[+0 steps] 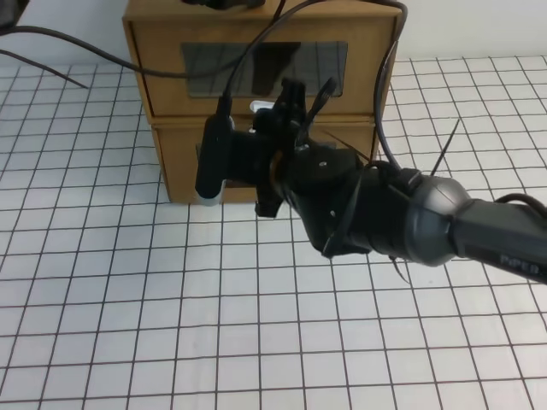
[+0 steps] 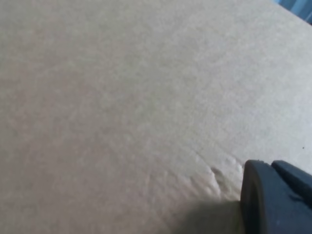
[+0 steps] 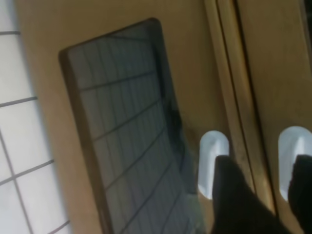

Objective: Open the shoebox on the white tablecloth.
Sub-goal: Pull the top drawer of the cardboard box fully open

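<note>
White lettering "PIPER" shows on the right arm's (image 1: 479, 235) dark sleeve. The right hand (image 3: 261, 187), fingers spread wide and holding nothing, straddles the seam between two stacked brown cardboard boxes on the white grid-printed tablecloth (image 1: 128, 299). The upper, windowed shoebox (image 1: 265, 64) has its white handle (image 3: 295, 156) partly hidden. The left hand (image 2: 275, 197) shows two dark fingertips close together on cardboard.

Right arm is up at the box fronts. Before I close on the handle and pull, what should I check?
1. Right gripper open: ok, the fingers stand apart.
2. Jaws on the shoebox handle, not the twin box's handle: not ok; one tip sits at each.
3. Drawer shut, handle ungripped: ok.
4. Left gripper bracing the box top: cannot tell; it is over cardboard, but contact is unclear.
5. Cable off the drawer front: not ok, it crosses the window.
</note>
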`<action>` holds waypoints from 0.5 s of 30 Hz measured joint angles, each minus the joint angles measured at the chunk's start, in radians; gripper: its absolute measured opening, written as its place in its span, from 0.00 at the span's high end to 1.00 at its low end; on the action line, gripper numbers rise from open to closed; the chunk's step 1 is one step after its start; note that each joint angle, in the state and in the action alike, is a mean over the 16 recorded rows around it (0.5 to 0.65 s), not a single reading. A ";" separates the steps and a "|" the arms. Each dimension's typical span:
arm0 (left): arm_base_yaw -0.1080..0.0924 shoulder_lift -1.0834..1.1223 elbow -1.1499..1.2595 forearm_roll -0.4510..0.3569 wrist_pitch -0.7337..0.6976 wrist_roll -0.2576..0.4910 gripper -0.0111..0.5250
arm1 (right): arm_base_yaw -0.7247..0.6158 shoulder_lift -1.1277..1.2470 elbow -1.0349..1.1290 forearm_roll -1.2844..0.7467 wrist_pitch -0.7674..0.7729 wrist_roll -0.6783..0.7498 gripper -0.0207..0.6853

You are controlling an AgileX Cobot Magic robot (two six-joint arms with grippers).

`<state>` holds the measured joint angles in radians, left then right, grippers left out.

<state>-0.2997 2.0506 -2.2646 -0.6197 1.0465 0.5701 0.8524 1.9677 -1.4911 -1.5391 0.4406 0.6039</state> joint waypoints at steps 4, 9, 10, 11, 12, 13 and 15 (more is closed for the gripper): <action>0.000 0.001 -0.001 0.000 0.001 -0.001 0.99 | -0.014 0.027 -0.032 -0.014 -0.003 0.001 0.66; 0.000 0.001 -0.001 -0.001 0.001 -0.002 0.99 | -0.026 0.050 -0.065 -0.021 -0.006 0.001 0.67; 0.000 0.002 -0.001 -0.001 0.001 -0.002 0.99 | -0.027 0.053 -0.070 -0.022 -0.006 0.001 0.68; 0.000 0.002 -0.001 -0.001 0.001 -0.002 0.99 | -0.029 0.057 -0.075 -0.024 -0.006 0.001 0.68; 0.000 0.002 -0.001 -0.001 0.001 -0.003 0.99 | -0.030 0.060 -0.080 -0.026 -0.006 0.001 0.68; 0.000 0.002 -0.001 -0.001 0.001 -0.003 0.99 | -0.031 0.063 -0.084 -0.028 -0.004 0.001 0.68; 0.000 0.002 -0.001 -0.001 0.001 -0.003 0.99 | -0.032 0.069 -0.090 -0.035 -0.001 0.001 0.69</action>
<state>-0.2997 2.0527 -2.2655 -0.6210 1.0480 0.5671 0.8205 2.0364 -1.5813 -1.5743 0.4392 0.6044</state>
